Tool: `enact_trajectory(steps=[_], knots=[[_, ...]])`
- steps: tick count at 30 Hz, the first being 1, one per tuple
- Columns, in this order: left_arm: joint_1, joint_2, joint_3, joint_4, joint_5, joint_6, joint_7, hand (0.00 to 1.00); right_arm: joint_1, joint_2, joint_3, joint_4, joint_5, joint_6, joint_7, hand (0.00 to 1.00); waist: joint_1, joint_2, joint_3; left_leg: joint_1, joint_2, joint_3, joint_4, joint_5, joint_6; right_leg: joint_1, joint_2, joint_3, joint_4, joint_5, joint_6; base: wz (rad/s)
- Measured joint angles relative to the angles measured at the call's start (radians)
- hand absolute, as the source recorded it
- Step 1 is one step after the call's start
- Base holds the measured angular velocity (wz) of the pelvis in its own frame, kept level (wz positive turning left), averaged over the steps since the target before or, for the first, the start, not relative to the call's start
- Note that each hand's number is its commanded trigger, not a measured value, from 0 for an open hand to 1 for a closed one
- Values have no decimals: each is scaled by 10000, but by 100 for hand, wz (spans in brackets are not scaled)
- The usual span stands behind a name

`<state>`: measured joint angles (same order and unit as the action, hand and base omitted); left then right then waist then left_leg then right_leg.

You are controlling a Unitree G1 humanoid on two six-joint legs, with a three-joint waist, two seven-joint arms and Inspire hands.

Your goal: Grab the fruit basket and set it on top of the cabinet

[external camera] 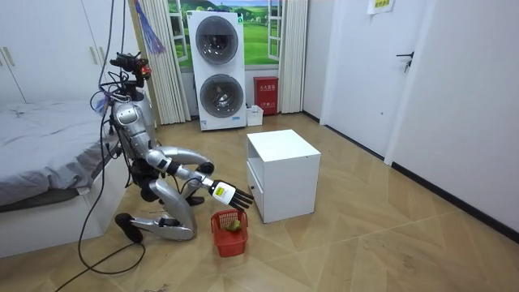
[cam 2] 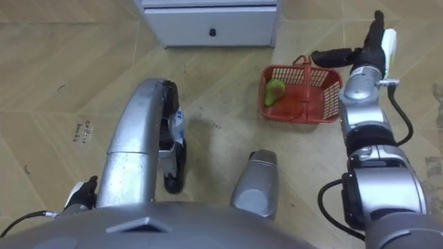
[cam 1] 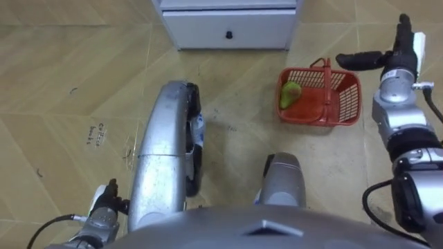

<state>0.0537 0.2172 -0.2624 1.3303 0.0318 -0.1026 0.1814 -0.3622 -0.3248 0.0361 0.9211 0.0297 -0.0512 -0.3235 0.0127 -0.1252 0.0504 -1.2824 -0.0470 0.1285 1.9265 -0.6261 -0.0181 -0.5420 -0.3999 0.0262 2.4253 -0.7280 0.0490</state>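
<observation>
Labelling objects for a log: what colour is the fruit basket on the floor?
The basket is red, holding a green fruit; clearest in the left eye view.

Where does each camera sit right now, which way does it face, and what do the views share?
Left eye view: on the robot's head, facing down at the floor. It sees the basket with a green fruit, the cabinet, the robot's knees, its open right hand near the basket, and its left hand at lower left.
Right eye view: beside it on the head, same downward look, same things.
Room view: stands off in the room, facing the kneeling robot beside the bed.
Shared: basket, cabinet and right hand show in all three.
</observation>
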Motion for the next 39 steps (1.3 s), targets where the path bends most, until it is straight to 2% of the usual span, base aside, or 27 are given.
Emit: enact_trajectory(steps=[3, 7, 11, 18, 26, 28, 31, 39], knots=[[101, -8, -180, -137, 1, 79, 0, 0, -17, 37, 18, -79, -3, 0, -3, 0, 81, 173, -7, -12, -2, -3, -21, -35, -61, -33, -1, 12, 59, -4, 3, 0], [175, -15, -181, -148, -2, 115, 0, 0, -19, 46, 24, -274, -2, 3, -4, 0, 232, 237, 3, -185, -6, 2, -72, -26, -98, -293, 5, 84, 136, -6, 2, 0], [181, -23, -361, -134, -22, 157, 0, 0, -111, 87, 216, -319, 23, 2, -4, 0, 237, 337, 20, -206, -12, 27, -98, 17, -181, -365, 3, 147, 134, -9, 6, -1], [37, -118, -377, -119, -402, 145, 0, 0, -111, 453, 231, -317, 170, 2, 99, 0, 237, 432, 13, -346, -19, 47, -129, 34, -216, -573, -2, 243, 146, -11, 10, -1], [115, -163, -388, -127, -412, 171, 8, 0, -89, 483, 553, -124, 571, 14, 160, 0, 241, 672, 15, -349, -20, 28, -126, 34, -216, -591, 42, 274, 156, -23, 35, -1], [115, -158, -677, -128, -421, 180, 22, 0, -89, 482, 665, 199, 633, 17, 192, 0, 242, 728, 15, -364, -25, 38, -129, 34, -216, -594, 22, 258, 156, -24, 37, 0], [95, -154, -1028, -119, -805, 173, -4, 0, -90, 434, 1034, 677, 828, 96, 270, 0, 250, 735, 15, -395, -15, 67, -141, 34, -216, -636, -1, 262, 162, -27, 44, 1], [57, -154, -1162, -144, -1219, 166, -21, 0, -71, 263, 1397, 1716, 947, 167, 473, 0, 290, 732, 17, -622, 7, 72, -148, 46, -240, -906, 9, 284, 198, -34, 58, 0]])
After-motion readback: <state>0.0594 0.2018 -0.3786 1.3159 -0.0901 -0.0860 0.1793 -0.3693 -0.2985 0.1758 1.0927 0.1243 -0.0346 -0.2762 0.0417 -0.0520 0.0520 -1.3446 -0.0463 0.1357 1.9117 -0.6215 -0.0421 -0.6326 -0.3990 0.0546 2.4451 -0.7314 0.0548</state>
